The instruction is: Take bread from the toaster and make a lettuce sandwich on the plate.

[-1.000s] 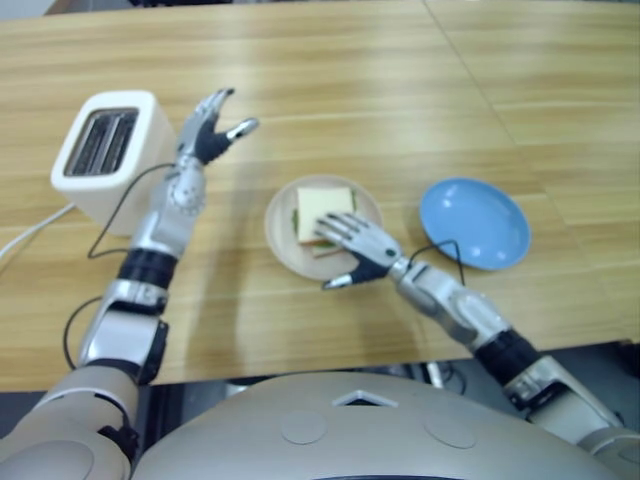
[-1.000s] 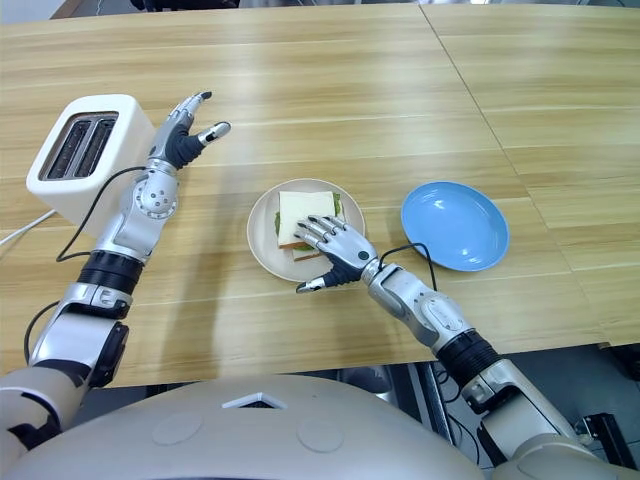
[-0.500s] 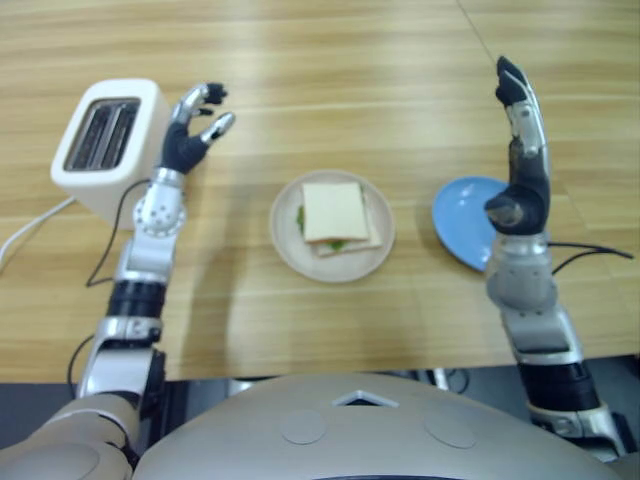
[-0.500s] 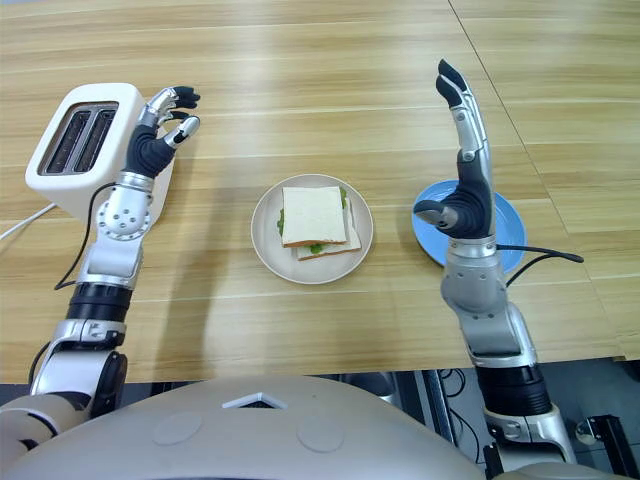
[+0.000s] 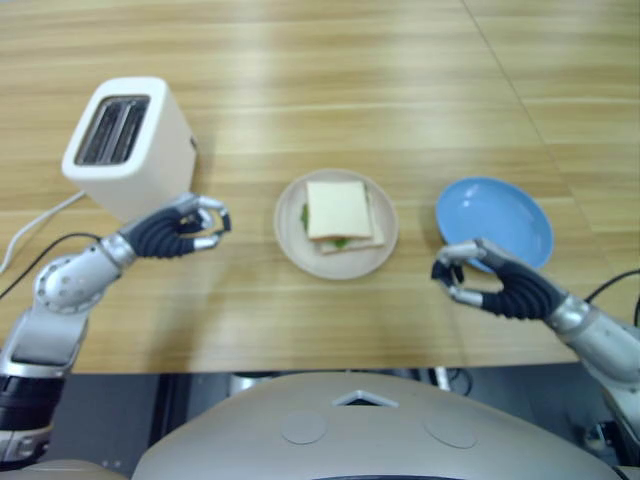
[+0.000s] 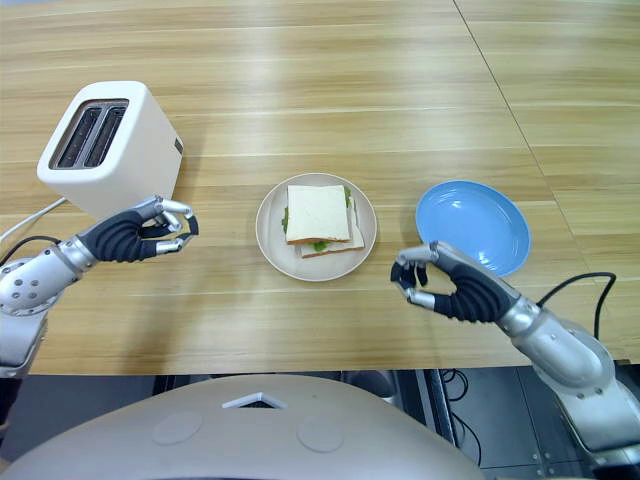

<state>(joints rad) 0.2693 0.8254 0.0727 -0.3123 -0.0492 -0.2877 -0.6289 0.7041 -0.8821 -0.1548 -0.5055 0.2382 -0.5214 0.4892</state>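
On the table (image 6: 300, 90), dead centre in front of the robot, the sandwich (image 6: 318, 212) is sitting on the plate (image 6: 270, 243). It's two white slices stacked a bit crooked, with lettuce (image 6: 317, 245) poking out at the near edge and the left side. Neither hand is touching it.

Left hand (image 6: 128, 237) is low over the table just in front of the toaster (image 6: 110, 150), forearm coming in from the left edge, hand pointing right toward the plate. Its fingers (image 6: 172, 209) are curled in tight, tips almost meeting the thumb, kind of a loose pinch with nothing in it.

Right hand (image 6: 458, 290) is pretty much the mirror image: low near the front edge of the table, forearm angling in from the lower right. It's just in front of the blue plate (image 6: 475, 225) and off to the right of the sandwich. Fingers (image 6: 420, 255) on that one are curled in too, holding nothing.

Toaster stands upright at the left, slots up, white cord (image 6: 22, 220) trailing off to the left edge. Blue plate is just beside the sandwich plate, not touching.
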